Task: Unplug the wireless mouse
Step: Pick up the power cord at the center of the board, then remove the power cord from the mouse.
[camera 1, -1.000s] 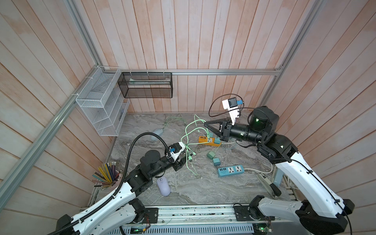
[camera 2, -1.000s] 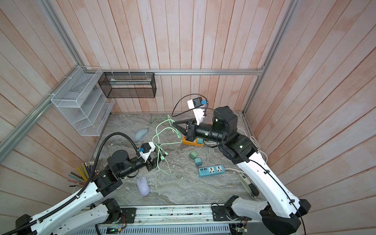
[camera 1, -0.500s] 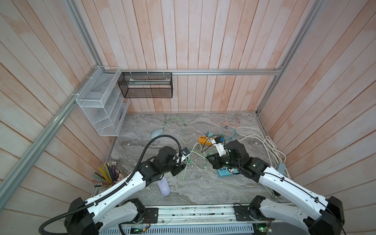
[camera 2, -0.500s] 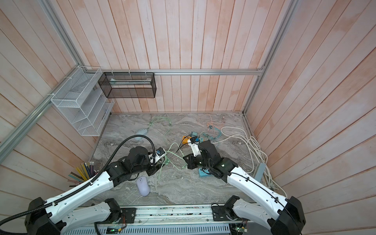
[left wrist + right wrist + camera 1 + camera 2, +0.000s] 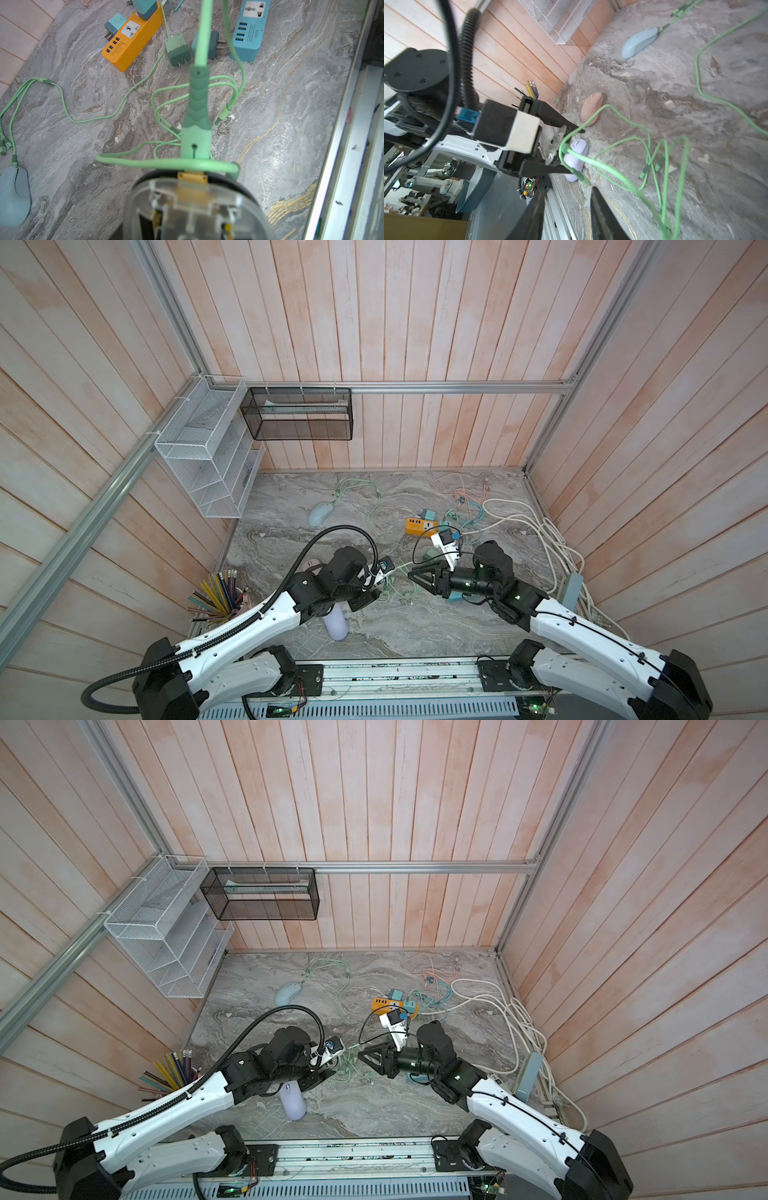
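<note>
While the left gripper (image 5: 572,151) clamps the clear mouse (image 5: 187,207) — green plug (image 5: 196,124) seated just beyond its fingertips — the right gripper (image 5: 417,577) stands part-open, empty.

The wireless mouse (image 5: 193,203) has a clear shell with a dark rim and a gold port at its nose. It is gripped in the left pincer (image 5: 576,151), raised off the table (image 5: 72,176) close by the lilac mouse (image 5: 336,624). A light green cable (image 5: 200,41) ends in a ribbed, darker green plug (image 5: 196,112) set against that port; whether it is seated cannot be told. One loop crosses the nose. The rest trails in coils over the table beyond the lilac mouse.
</note>
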{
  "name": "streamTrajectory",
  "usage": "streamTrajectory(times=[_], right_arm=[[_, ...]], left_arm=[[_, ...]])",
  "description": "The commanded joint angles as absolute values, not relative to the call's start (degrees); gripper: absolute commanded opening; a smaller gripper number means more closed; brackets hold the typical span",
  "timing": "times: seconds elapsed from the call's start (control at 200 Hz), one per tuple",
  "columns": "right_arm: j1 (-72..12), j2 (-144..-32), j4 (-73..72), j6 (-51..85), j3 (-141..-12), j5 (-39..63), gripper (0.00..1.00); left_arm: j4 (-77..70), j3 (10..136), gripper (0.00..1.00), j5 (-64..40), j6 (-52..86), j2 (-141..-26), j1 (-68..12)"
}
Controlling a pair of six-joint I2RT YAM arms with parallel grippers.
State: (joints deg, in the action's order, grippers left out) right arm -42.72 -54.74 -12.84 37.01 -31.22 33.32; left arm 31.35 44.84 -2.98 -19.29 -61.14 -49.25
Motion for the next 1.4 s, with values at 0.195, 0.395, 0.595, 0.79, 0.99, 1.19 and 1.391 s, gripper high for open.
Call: streamTrajectory(times=[0.195, 0.395, 0.595, 0.79, 0.99, 1.19, 1.391], right_arm=[[-43.6, -61.1, -25.0, 42.5, -32.2, 39.0, 0.28], [-44.2, -62.9, -23.2, 42.1, -32.7, 38.3, 0.22], [-44.5, -63.1, -21.5, 42.2, -32.9, 37.6, 0.29], [-44.6, -64.3, -20.0, 42.5, -33.4, 36.9, 0.3], [-44.6, -65.3, -19.8, 43.6, -33.6, 36.3, 0.3], [-44.7, -65.6, -19.8, 44.8, -33.6, 36.3, 0.3], [-44.7, -65.8, -21.7, 46.4, -32.7, 36.3, 0.31]], left_arm=[[31.1, 48.7, 0.53, -2.8, -19.1, -61.7, -52.6], [30.8, 48.9, 0.53, -2.0, -18.5, -62.2, -52.7], [31.8, 49.7, 0.53, 0.9, -17.8, -63.8, -52.8], [32.0, 50.4, 0.53, 2.0, -17.4, -63.9, -52.7], [32.2, 50.7, 0.53, 2.7, -17.1, -63.9, -52.8], [32.3, 50.4, 0.54, 4.9, -17.0, -64.2, -52.7], [32.5, 50.2, 0.54, 4.8, -17.2, -64.2, -52.7]])
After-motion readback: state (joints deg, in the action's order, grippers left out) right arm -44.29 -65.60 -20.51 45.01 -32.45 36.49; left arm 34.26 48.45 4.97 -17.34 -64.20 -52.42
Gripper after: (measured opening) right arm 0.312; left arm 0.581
